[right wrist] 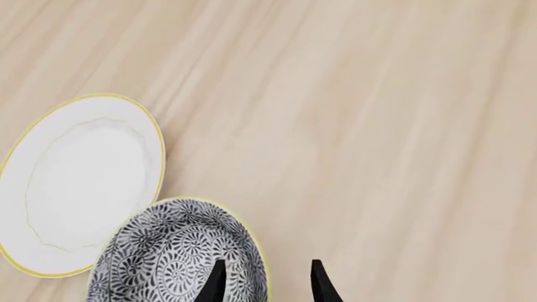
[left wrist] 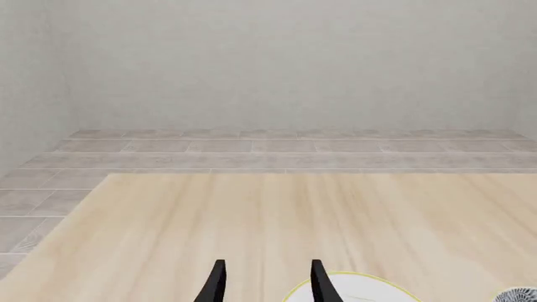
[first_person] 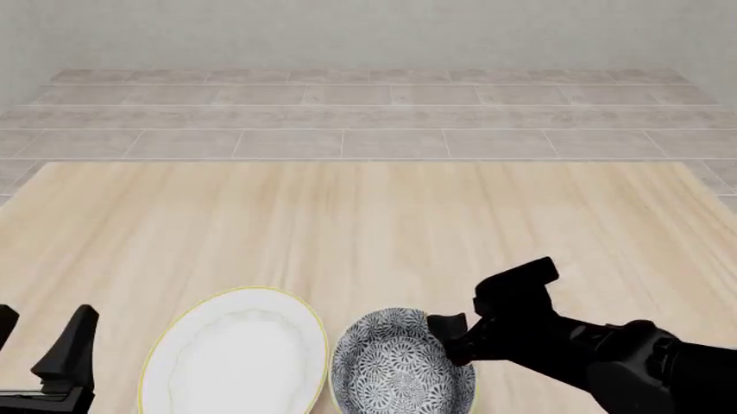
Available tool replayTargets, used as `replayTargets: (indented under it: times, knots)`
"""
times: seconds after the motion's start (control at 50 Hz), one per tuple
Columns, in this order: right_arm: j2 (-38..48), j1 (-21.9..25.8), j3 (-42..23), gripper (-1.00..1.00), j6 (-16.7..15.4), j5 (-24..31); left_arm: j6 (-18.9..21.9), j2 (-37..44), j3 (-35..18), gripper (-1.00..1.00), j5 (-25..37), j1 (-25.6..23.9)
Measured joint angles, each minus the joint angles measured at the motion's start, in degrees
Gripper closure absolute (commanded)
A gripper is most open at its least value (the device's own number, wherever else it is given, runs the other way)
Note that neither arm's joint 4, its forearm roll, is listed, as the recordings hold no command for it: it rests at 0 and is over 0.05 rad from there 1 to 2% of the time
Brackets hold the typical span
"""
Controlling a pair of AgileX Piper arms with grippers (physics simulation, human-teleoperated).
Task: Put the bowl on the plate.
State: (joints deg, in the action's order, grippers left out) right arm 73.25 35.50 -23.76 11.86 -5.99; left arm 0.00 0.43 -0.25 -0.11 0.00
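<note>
Beside the plate (first_person: 236, 358) the bowl (first_person: 398, 362), rim between the spread right tool (right wrist: 266, 281); left tool (left wrist: 266, 281) apart

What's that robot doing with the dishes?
The right claw is open around the far-right rim of the patterned bowl, one finger inside and one outside. The bowl sits on the table right beside the white plate, not on it yet. The left claw hangs open near the plate, holding nothing.
</note>
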Motion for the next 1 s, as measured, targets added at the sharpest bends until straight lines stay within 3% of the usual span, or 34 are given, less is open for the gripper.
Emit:
replayTargets:
  times: [1.0]
  knots:
    - [7.43,2.32,1.73,-1.0,3.5,-6.84,0.0,0.0,0.0,-1.0,0.0,0.0]
